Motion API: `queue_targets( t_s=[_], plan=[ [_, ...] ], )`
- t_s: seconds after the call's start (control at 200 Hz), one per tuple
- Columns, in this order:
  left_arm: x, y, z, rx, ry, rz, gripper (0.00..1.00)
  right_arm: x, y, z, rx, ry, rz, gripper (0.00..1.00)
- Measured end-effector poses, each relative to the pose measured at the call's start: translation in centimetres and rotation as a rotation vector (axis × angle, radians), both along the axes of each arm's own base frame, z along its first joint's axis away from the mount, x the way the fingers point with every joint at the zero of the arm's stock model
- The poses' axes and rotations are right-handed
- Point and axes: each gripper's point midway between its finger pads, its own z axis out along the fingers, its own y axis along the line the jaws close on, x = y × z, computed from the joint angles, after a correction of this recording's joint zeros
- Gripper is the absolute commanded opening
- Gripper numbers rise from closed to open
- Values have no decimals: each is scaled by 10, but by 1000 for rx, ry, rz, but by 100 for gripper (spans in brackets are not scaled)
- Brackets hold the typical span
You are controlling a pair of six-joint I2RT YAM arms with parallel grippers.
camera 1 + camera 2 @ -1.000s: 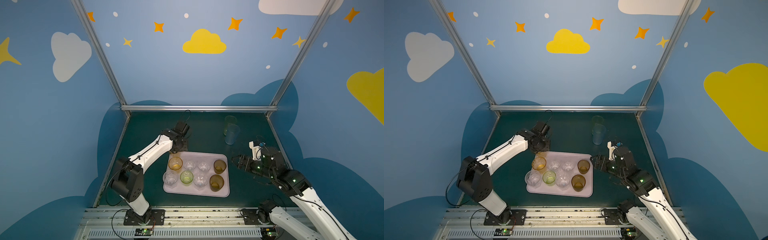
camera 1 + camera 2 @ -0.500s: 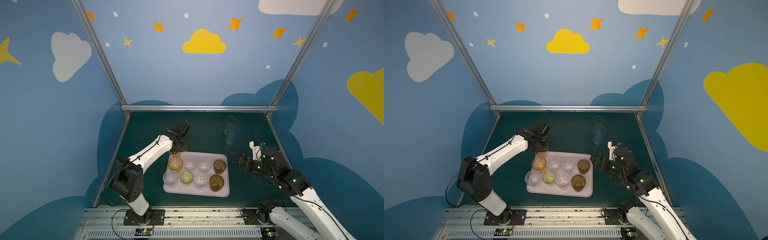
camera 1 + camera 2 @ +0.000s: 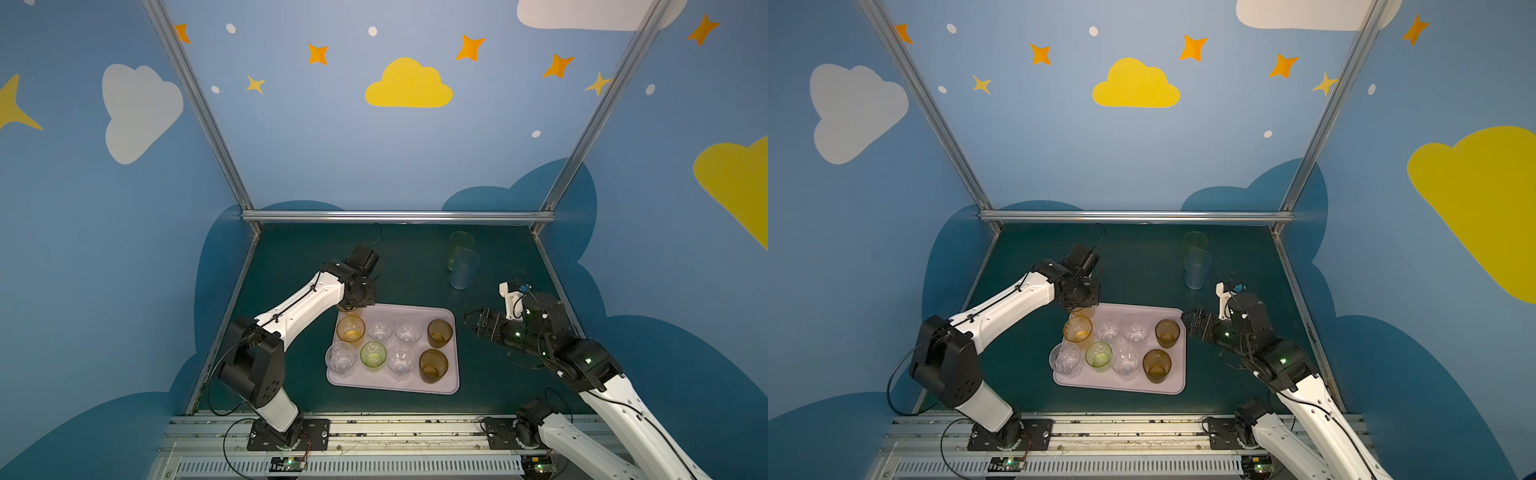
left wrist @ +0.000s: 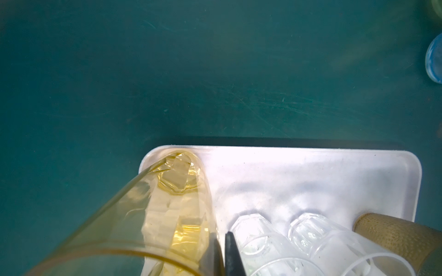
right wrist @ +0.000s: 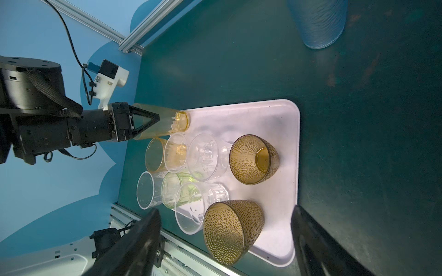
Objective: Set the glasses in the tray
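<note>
Left wrist view shows my left fingers pinched narrow on the wall of the yellow glass, its base at the 11 o'clock corner of the tray. My right fingers stand wide, gripping nothing, at the tray's 3 o'clock. Eight short glasses sit in the tray. The blue glass and tall green glass stand on the table at 1 o'clock.

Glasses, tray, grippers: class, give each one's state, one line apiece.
yellow glass: upright, rim gripped, base at tray corner.
blue glass: upright on table.
tall green glass: upright on table.
short glasses: eight, upright in tray.
left gripper: shut on yellow glass.
right gripper: open, empty.
</note>
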Motion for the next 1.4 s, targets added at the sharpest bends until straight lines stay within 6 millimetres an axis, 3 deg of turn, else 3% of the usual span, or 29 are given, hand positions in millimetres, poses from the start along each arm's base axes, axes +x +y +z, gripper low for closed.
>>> queue_targets(
  t_s=[0.901,1.152,1.402],
  plan=[
    [-6,-7,0,2,8,-24,6,4,2,-8,-15,31,9,84],
    [-8,-6,-1,8,15,-27,21,4,1,-8,-15,32,5,84],
    [-5,-9,4,3,5,-27,29,4,1,-8,-18,30,10,84]
  ],
)
